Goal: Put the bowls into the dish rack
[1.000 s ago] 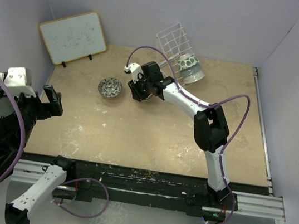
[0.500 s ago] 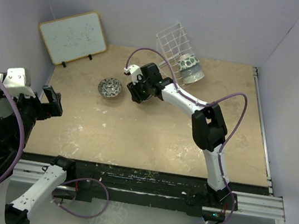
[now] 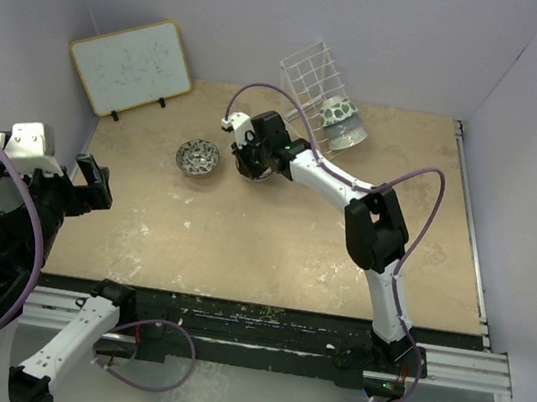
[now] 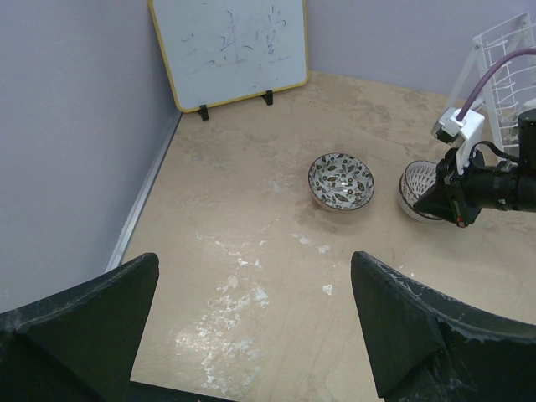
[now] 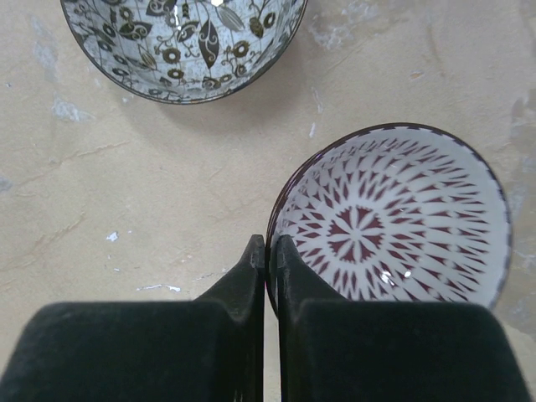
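Note:
A brown-white lattice bowl point(image 5: 394, 222) sits on the table, and my right gripper point(image 5: 270, 251) is shut on its near-left rim, one finger inside and one outside. It shows in the left wrist view point(image 4: 416, 186) beside that gripper point(image 4: 444, 197). A dark speckled leafy bowl point(image 3: 197, 158) stands just left of it, also in the right wrist view point(image 5: 180, 42). The white wire dish rack point(image 3: 312, 76) stands at the back with a green-white bowl point(image 3: 340, 114) in it. My left gripper point(image 4: 251, 327) is open and empty, held high at the left point(image 3: 94, 185).
A wood-framed whiteboard point(image 3: 132, 64) leans against the back-left wall. A pale bowl point(image 3: 349, 135) lies at the rack's foot under the green-white one. Purple walls close in the left, back and right sides.
My right wrist has shifted slightly toward the back over the lattice bowl. The left arm has not moved.

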`<act>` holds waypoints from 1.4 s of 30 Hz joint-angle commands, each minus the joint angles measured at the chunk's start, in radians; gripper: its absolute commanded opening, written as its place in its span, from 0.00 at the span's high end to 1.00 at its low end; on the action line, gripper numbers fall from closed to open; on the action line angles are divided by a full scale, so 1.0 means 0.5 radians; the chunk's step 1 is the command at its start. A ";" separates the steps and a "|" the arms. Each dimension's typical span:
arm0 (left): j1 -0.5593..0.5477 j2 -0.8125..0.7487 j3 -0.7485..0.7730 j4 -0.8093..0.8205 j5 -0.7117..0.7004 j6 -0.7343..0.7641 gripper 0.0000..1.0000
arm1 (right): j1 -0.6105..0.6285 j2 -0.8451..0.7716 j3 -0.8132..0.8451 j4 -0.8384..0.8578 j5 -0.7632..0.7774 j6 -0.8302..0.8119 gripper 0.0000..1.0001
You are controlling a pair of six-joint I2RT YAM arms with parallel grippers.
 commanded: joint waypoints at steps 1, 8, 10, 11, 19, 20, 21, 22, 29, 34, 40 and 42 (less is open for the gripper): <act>-0.008 -0.017 -0.002 0.044 -0.021 -0.025 0.01 | 0.009 -0.139 0.013 0.020 0.111 0.051 1.00; -0.008 -0.023 -0.005 0.055 -0.017 -0.035 0.01 | 0.007 -0.266 0.031 0.047 0.123 0.107 1.00; -0.008 -0.025 -0.003 0.054 -0.017 -0.034 0.01 | 0.003 -0.313 0.007 0.087 0.095 0.159 1.00; -0.008 -0.024 -0.002 0.054 -0.017 -0.032 0.01 | 0.002 -0.338 -0.005 0.117 0.091 0.188 1.00; -0.008 -0.017 0.029 0.052 -0.017 -0.020 0.01 | -0.032 -0.513 -0.065 0.324 -0.078 0.420 1.00; -0.008 -0.017 0.033 0.051 -0.017 -0.019 0.01 | -0.050 -0.532 -0.065 0.349 -0.106 0.458 1.00; -0.008 -0.015 0.035 0.054 -0.017 -0.019 0.01 | -0.071 -0.551 -0.077 0.380 -0.148 0.499 1.00; -0.008 -0.018 0.036 0.054 -0.017 -0.021 0.01 | -0.098 -0.572 -0.098 0.429 -0.200 0.553 1.00; -0.008 -0.010 0.055 0.054 -0.020 -0.007 0.01 | -0.386 -0.861 -0.469 1.090 -0.606 1.139 1.00; -0.008 0.016 0.075 0.062 -0.013 -0.001 0.01 | -0.537 -1.060 -0.661 1.518 -0.609 1.474 1.00; -0.008 0.019 0.066 0.070 -0.002 -0.014 0.01 | -0.780 -1.114 -0.893 2.188 -0.485 2.086 1.00; -0.007 0.023 0.068 0.070 -0.002 -0.011 0.01 | -0.852 -1.073 -0.958 2.411 -0.410 2.314 1.00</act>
